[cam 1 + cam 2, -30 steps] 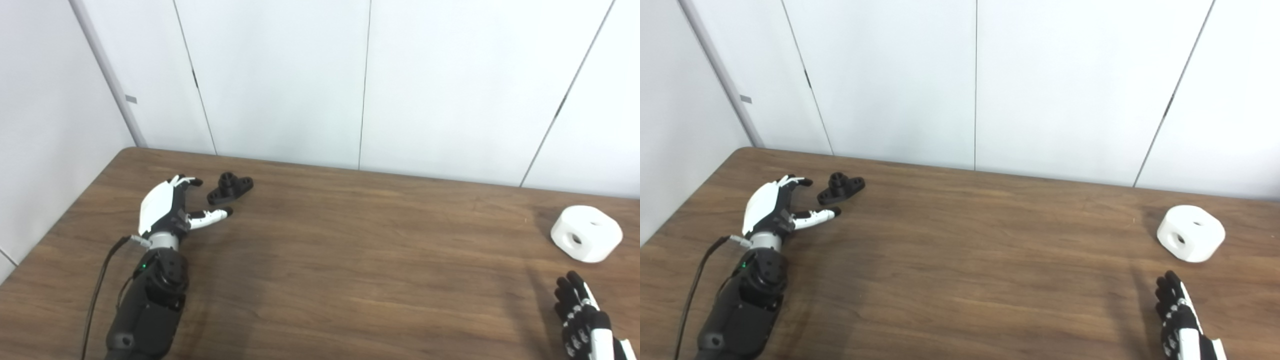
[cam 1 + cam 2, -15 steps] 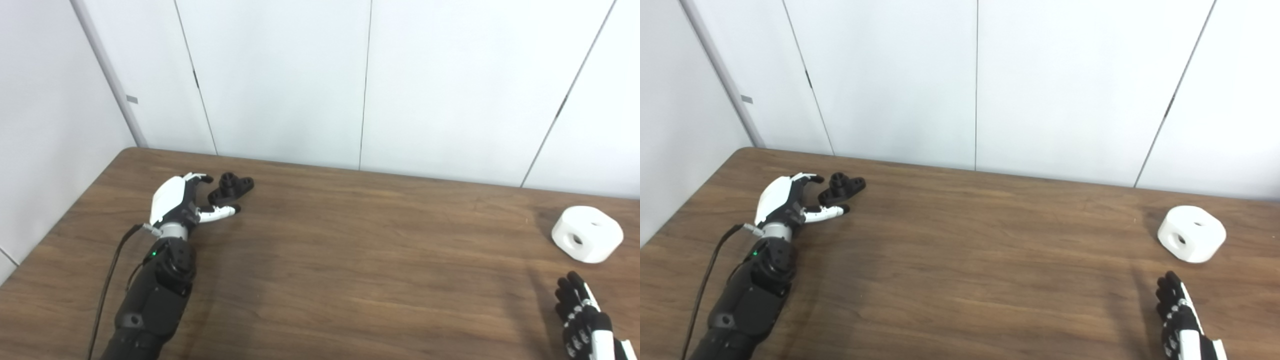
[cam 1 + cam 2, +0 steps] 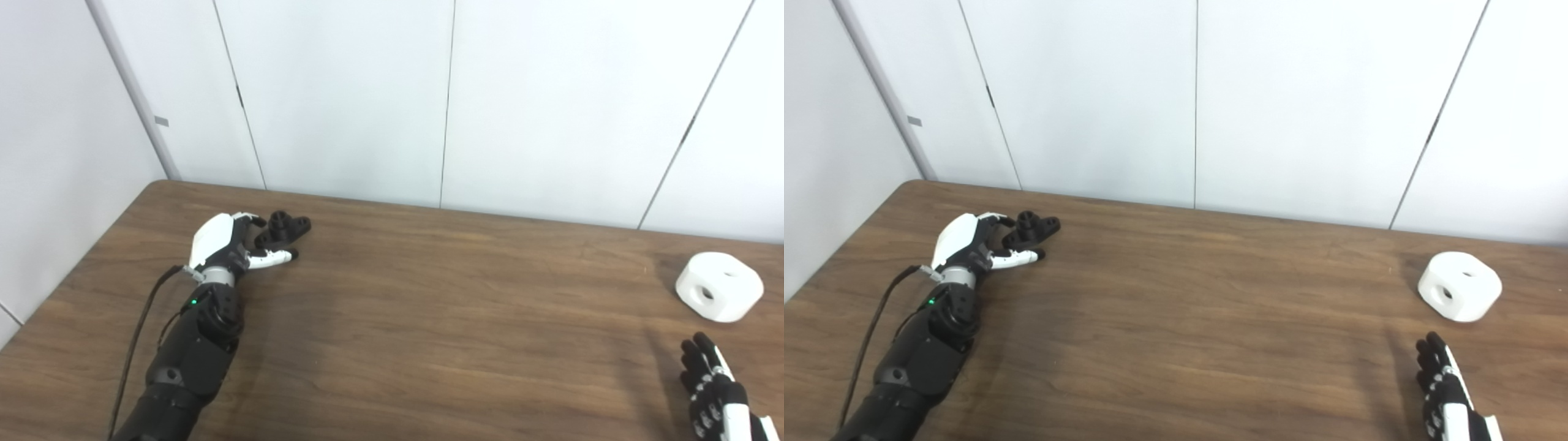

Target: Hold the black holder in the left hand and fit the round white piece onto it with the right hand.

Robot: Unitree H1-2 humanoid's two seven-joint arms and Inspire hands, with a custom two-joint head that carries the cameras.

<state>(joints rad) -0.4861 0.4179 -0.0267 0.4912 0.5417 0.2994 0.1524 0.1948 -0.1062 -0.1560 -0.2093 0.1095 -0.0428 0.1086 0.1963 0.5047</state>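
The black holder (image 3: 283, 229) lies on the wooden table (image 3: 429, 306) at the far left, a small flat piece with a short upright post. My left hand (image 3: 229, 245) is right beside it, open, fingers on its far side and thumb on its near side, around its left end; whether they touch it I cannot tell. The round white piece (image 3: 719, 286), with a hole in its side and one in its top, rests at the far right. My right hand (image 3: 713, 392) sits near the bottom right corner, fingers extended, holding nothing, a little short of the white piece.
White wall panels (image 3: 447, 98) rise directly behind the table's far edge. A black cable (image 3: 138, 324) runs along my left forearm. The table's left edge slants close to the left arm.
My left hand has moved forward and right to the black holder, its fingers now bracketing the holder's left end. The right hand and the white piece stay put.
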